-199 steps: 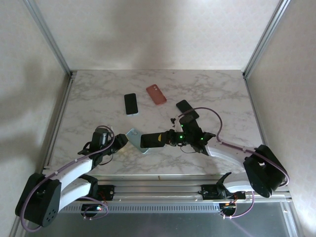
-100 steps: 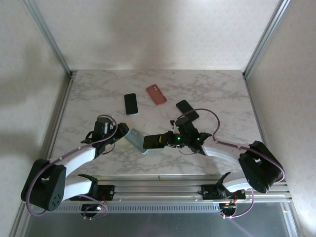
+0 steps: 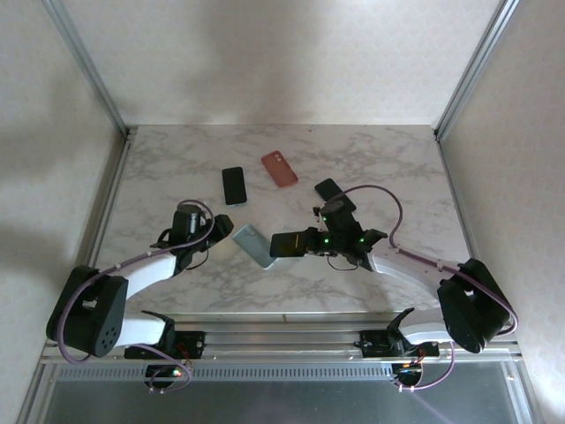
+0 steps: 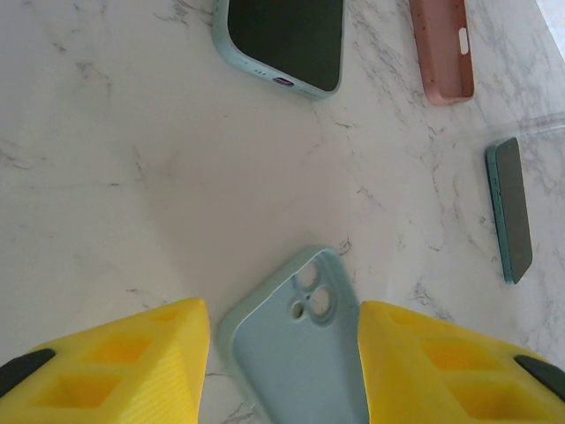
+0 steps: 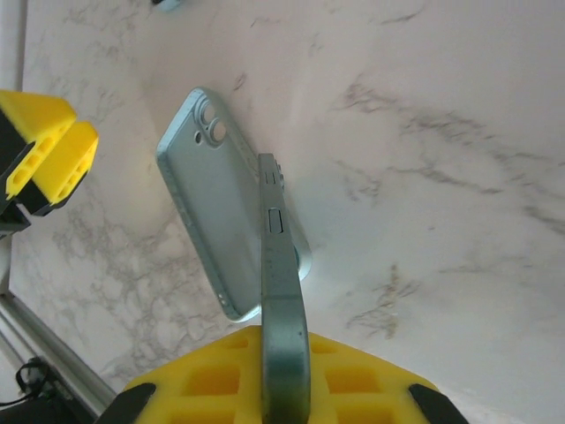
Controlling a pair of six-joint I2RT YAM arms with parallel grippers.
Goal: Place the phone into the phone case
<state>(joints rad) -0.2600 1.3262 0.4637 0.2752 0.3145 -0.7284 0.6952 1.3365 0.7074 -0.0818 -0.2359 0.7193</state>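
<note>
A light blue phone case lies flat on the marble, inside up, with its camera holes toward my left gripper. In the left wrist view the case shows between the yellow fingers, and the gripper is open with nothing gripped. In the right wrist view those fingers stand apart from the case, to its left. My right gripper is shut on the phone. It holds the phone edge-on, tilted over the case's near end.
Farther back on the table lie a dark phone in a teal case, a salmon case and another dark phone. Metal frame rails run along the table's sides and front.
My left gripper has moved up and forward toward the case's camera end. My right gripper has carried the phone a little to the right, baring more of the case.
</note>
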